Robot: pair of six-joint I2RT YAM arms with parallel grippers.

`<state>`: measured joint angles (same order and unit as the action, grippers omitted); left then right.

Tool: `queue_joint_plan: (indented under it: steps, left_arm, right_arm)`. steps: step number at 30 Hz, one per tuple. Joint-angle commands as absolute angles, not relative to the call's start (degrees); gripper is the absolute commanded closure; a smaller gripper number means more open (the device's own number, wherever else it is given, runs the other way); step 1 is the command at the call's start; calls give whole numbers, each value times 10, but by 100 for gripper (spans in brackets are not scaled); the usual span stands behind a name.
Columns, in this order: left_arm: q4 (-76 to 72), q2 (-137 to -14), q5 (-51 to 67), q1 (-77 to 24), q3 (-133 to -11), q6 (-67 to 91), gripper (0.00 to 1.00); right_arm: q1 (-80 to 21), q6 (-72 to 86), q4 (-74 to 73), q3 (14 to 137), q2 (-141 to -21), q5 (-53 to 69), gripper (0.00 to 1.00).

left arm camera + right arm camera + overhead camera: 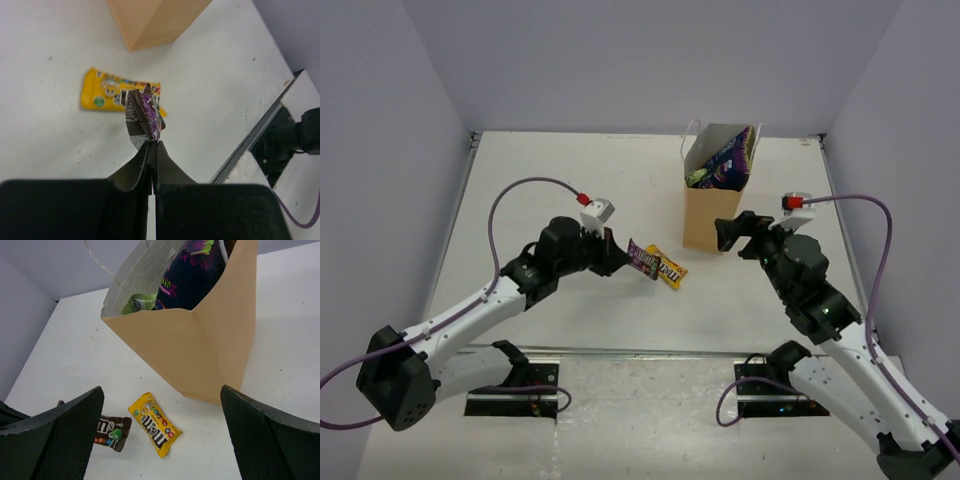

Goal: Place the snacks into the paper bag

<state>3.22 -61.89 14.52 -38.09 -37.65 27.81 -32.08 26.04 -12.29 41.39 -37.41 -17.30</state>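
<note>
In the top view the left hand (617,251) sits a little left of centre, clenched on the dark purple candy bar (642,260). The bar juts out to the right of the fingertips. The left wrist view shows the two fingers (136,167) pressed together on the bar's near end, with the rest of it standing edge-on straight ahead of them. Just past the bar, at the centre of the top view, the yellow M&M's pack (671,270) lies flat on the bench (570,180). Its left end meets the bar in the top view, but whether the two actually touch cannot be told. Right of centre, the right hand (727,234) points leftward with its fingers (65,437) spread wide and nothing between them. In its wrist view the yellow pack lies low in the gap between the fingers, and the bag's base is above it. Farther back, in the upper middle of the top view, the paper bag (710,218) stands upright with its mouth open, close beside the right hand and well apart from the left hand. The large purple chip bag (732,158) sticks up out of the opening. The small green packet (697,179) sits lower inside, against the left wall. A thin white cord handle (690,132) loops above the rim.
</note>
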Motion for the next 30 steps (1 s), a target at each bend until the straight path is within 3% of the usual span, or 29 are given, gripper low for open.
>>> queue_joint_plan:
  steps: [1, 23, 30]
  left_arm:
    - [54, -617, 144, -385, -463, 243, 100]
    - [79, -750, 72, -396, -787, 199, 100]
    - [56, -784, 72, -409, -838, 195, 100]
  right_arm:
    - [-319, 275, -104, 410, -352, -225, 1]
    - [-318, 309, -111, 388, -294, -273, 1]
    - [-319, 303, -113, 392, -288, -269, 1]
